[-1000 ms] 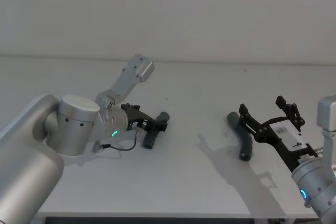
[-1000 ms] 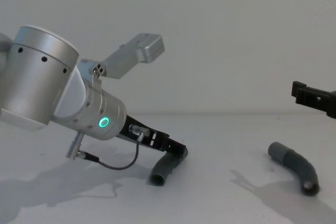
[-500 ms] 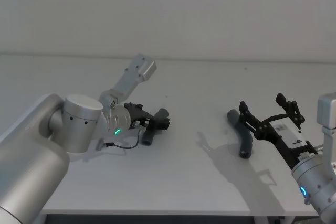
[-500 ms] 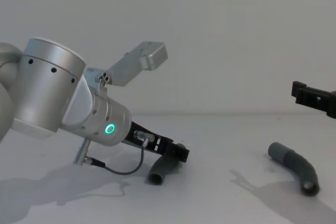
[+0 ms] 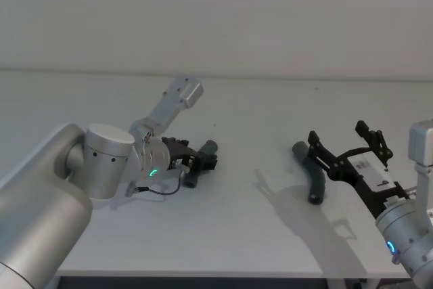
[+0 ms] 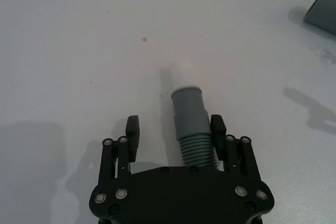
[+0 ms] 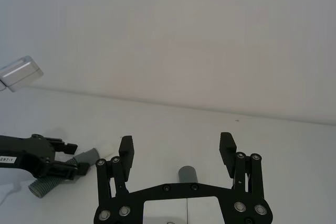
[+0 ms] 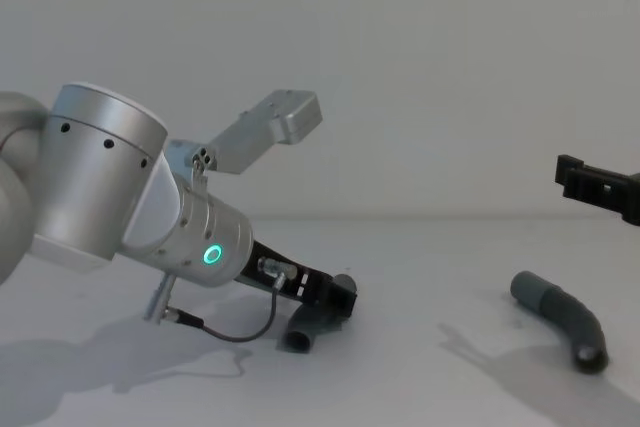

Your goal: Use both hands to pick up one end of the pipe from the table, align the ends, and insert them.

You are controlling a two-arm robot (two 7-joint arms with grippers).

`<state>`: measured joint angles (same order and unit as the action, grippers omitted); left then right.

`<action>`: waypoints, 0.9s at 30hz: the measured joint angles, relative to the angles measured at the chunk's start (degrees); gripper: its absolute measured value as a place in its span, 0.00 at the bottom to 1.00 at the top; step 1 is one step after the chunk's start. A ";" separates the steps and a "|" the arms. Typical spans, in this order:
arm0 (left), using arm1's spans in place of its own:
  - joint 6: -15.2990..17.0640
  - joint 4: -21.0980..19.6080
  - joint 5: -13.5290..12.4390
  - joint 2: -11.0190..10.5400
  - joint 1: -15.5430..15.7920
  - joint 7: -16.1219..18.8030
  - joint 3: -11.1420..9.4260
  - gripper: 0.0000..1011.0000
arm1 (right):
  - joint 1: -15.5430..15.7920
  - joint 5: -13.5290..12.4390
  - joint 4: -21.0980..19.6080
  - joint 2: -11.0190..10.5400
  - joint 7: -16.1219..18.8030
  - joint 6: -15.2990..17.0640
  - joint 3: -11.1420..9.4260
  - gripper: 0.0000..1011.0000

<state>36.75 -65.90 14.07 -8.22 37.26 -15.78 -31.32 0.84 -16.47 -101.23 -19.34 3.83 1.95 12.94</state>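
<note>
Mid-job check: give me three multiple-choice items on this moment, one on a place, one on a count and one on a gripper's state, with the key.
1. Where is the white-tipped pipe piece?
A. Between the jaws of the left gripper
B. Stacked on the other piece
C. Lifted high in the air

2. How many pipe pieces are on the table?
A. One
B. Two
C. Three

3. What state is the right gripper in?
A. Shut on a pipe piece
B. Open, holding nothing
C. Shut and empty

Key: 1 A, the left wrist view shows the jaws straddling its ribbed part. 2 B, the head view shows it and the plain pipe piece lying apart. 3 B, the right wrist view shows its jaws wide apart, gripping nothing.
</note>
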 joint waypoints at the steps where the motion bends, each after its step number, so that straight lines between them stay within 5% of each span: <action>1: 0.00 0.08 -0.03 0.03 0.02 -0.08 0.00 0.81 | 0.00 0.00 0.00 0.00 0.00 0.00 0.00 0.99; 16: -0.01 0.54 -0.16 0.17 0.10 -0.49 -0.03 0.35 | 0.00 0.00 0.00 0.00 0.00 0.00 0.00 0.99; 27: -0.02 0.66 -0.22 0.22 0.13 -0.57 -0.02 0.34 | -1.29 0.57 0.31 -0.77 1.08 2.06 0.29 0.99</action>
<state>36.72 -65.24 13.85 -8.00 37.38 -16.34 -31.35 -0.45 -15.90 -100.92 -20.11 4.90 4.01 13.23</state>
